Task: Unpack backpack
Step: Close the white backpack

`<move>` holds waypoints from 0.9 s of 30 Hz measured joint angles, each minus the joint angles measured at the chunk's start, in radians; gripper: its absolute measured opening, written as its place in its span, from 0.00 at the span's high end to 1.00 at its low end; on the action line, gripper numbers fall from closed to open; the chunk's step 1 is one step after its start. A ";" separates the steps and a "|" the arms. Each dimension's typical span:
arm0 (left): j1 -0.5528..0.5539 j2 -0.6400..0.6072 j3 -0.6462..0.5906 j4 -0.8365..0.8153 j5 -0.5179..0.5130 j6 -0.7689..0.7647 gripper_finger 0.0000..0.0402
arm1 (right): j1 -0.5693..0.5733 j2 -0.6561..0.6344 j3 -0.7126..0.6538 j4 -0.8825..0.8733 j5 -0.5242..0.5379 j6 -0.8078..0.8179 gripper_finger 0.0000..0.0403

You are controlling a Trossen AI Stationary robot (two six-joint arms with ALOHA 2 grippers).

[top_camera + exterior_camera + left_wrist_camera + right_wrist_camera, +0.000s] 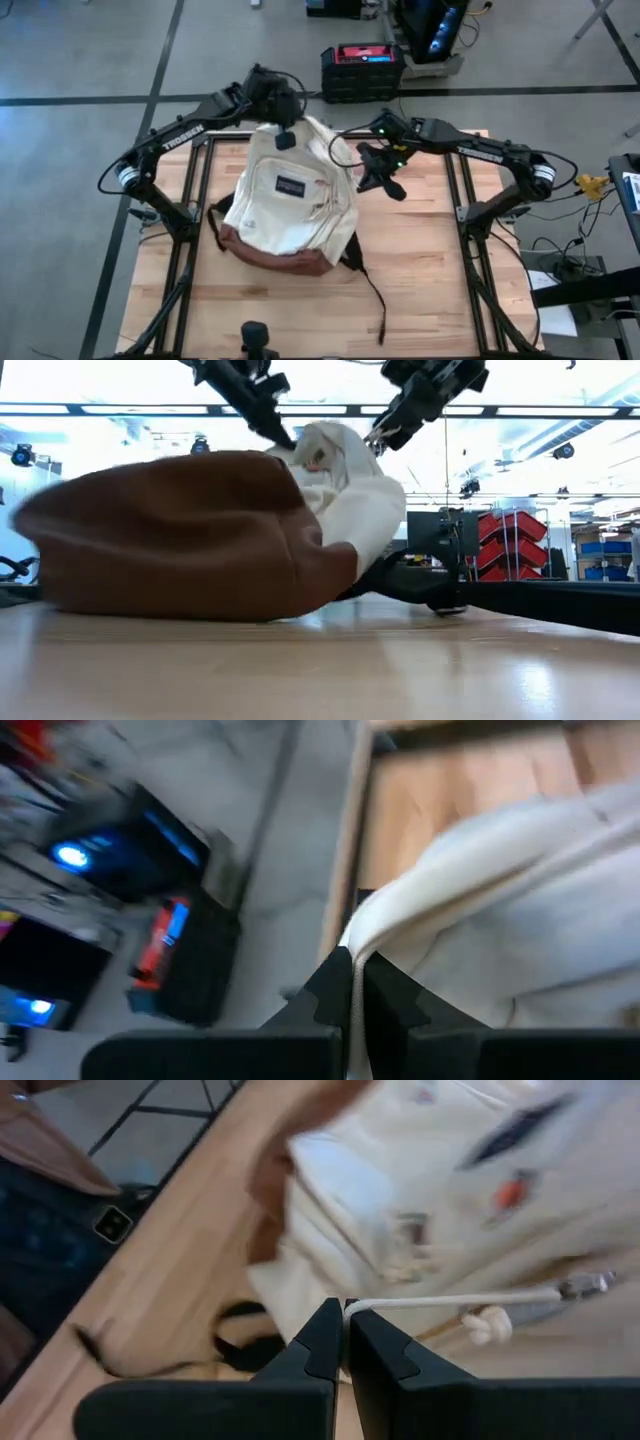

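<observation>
The cream-white backpack [290,200] lies on the wooden table with its reddish-brown base [180,530] toward the near edge and its top toward the far edge. My left gripper [287,138] is at the top's far side, shut on cream fabric. My right gripper [362,168] is at the backpack's right side, near the top, shut on a white zipper cord [450,1300]. In the low view both grippers [285,438] [378,440] come down onto the raised top. Black straps [365,280] trail on the table at the near right. My left gripper pinches a raised edge or fold of the cream fabric [365,945] at the backpack's top between its two fingers, slanting down from the far left. The fabric rises clear of the table there; the base stays on the table. My right gripper pinches the free end of the white pull cord [352,1308] between its fingertips, slanting down from the right. The cord runs straight and taut to a metal zipper slider [585,1287] on the backpack. A knotted cord end [485,1323] hangs beside it.
A black box with a red top [362,65] stands on the floor beyond the far edge. Dark frame rails [465,215] run along both table sides. A camera mount [258,338] sits at the near edge. Bare wood [430,270] lies right of the backpack.
</observation>
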 joint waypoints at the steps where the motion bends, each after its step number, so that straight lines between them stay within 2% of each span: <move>1: 0.008 -0.008 0.012 0.022 -0.004 -0.013 1.00 | 0.009 -0.012 -0.019 0.029 -0.005 0.015 1.00; 6: 0.021 -0.034 0.047 0.078 -0.112 -0.029 1.00 | 0.055 -0.049 -0.167 0.233 0.013 0.112 1.00; 10: 0.021 -0.043 0.050 0.069 -0.093 -0.026 1.00 | 0.082 -0.072 -0.296 0.391 0.075 0.184 1.00; 14: 0.022 -0.044 0.042 0.059 0.013 -0.050 1.00 | 0.092 -0.101 -0.368 0.427 0.246 0.208 1.00; 18: 0.013 -0.027 -0.021 0.094 0.157 -0.071 1.00 | 0.100 -0.148 -0.382 0.392 0.404 0.203 0.97; 23: -0.034 0.045 -0.133 0.326 0.224 -0.133 1.00 | 0.142 -0.273 -0.380 0.283 0.658 0.262 0.84; 27: -0.072 0.138 -0.143 0.531 0.239 -0.180 1.00 | 0.202 -0.401 -0.378 0.193 0.833 0.358 0.70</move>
